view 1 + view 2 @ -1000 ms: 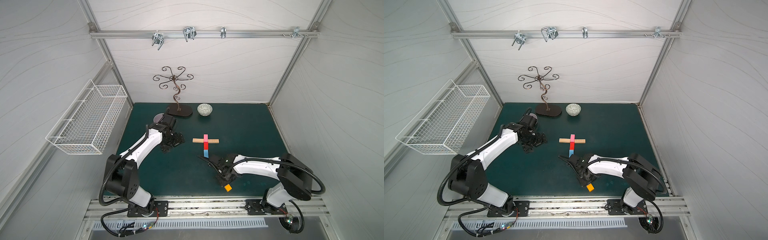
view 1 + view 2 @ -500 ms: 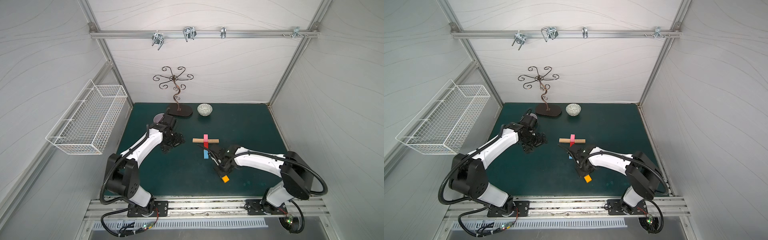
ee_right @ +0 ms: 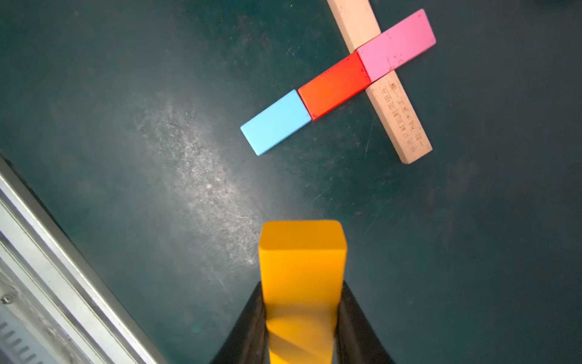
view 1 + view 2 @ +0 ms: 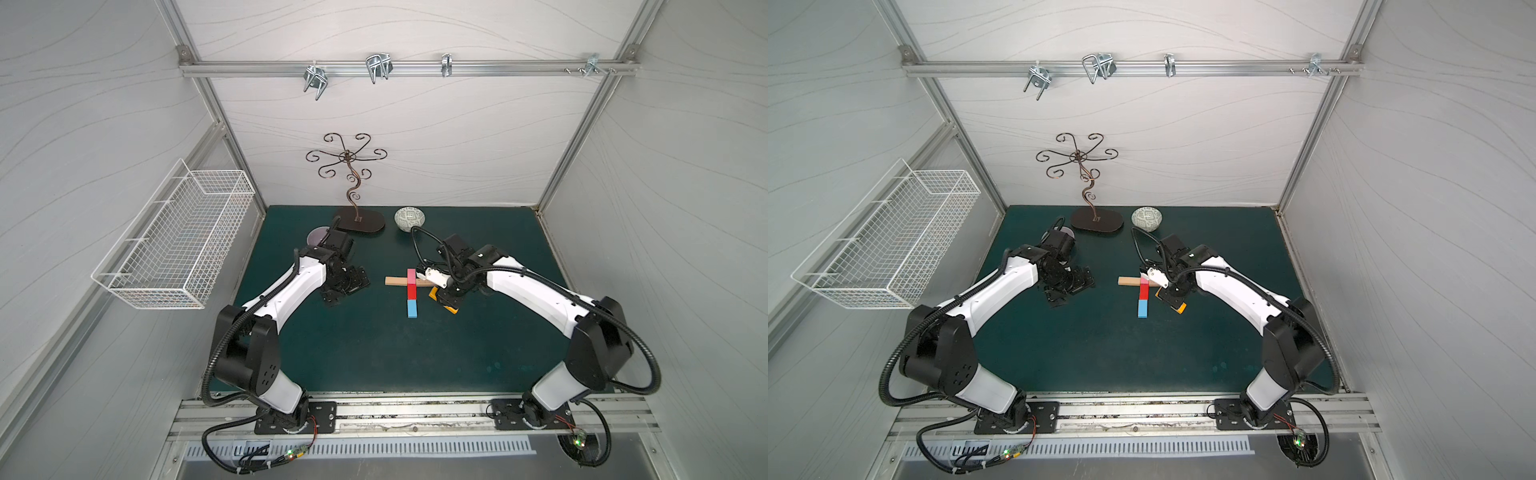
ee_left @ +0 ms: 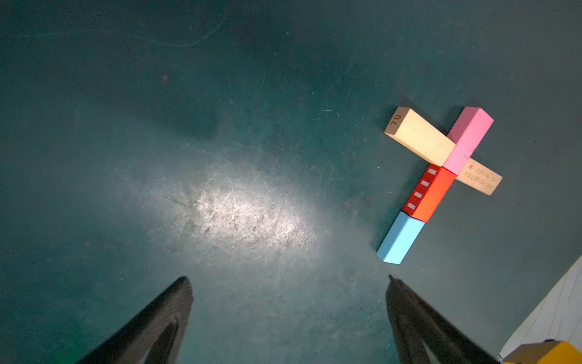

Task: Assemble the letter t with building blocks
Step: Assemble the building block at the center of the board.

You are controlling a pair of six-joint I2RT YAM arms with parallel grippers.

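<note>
Right gripper (image 3: 301, 285), clamping the orange bar (image 3: 302, 252), had swung to three o'clock of the stem (image 3: 333, 85), where a low pass could scatter it.

Pink-red-blue stem (image 4: 412, 289) crosses tan crossbar (image 4: 395, 281); orange bar (image 3: 302, 268) gripped nearby
</note>
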